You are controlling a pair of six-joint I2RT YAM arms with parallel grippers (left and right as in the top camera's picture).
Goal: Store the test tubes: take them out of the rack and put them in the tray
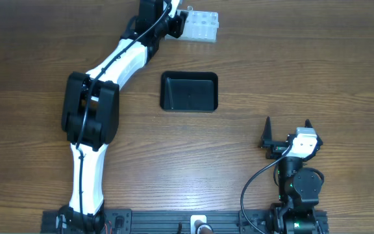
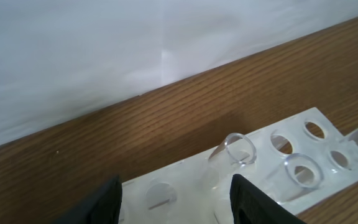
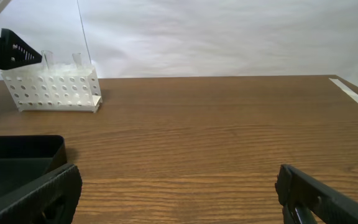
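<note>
The table [image 1: 304,65] ends in a far edge against a white backdrop, and 1 white rack [image 1: 200,26] stands close to that edge, leaving a narrow band of wood behind it. The left gripper [image 2: 176,202] sits over one end of the rack with its 2 fingers [image 2: 107,199] about half open. The rack's perforated top lies between them and they grasp nothing. Whether the fingers touch the rack cannot be told. 3 clear tubes [image 2: 235,149] stand upright in the rack's holes. The nearest is just past one finger and outside the gap. The 2nd stands beside it. The 3rd is cut off by the frame edge of the left wrist view. 1 black tray [image 1: 163,91] lies near the rack on the side toward the arm bases, apart from it, with a strip of wood between them. The tray's 4 walls are low and its floor shows wall to wall. The left arm runs diagonally from its base to the rack and passes beside the tray's left wall without covering it. The right gripper [image 1: 286,133] is near its own base, well apart from the tray and rack, with its jaws wide open and holding nothing. A broad stretch of wood lies between it and the tray. 1 pale strip [image 3: 353,93] runs along the table's right side.
</note>
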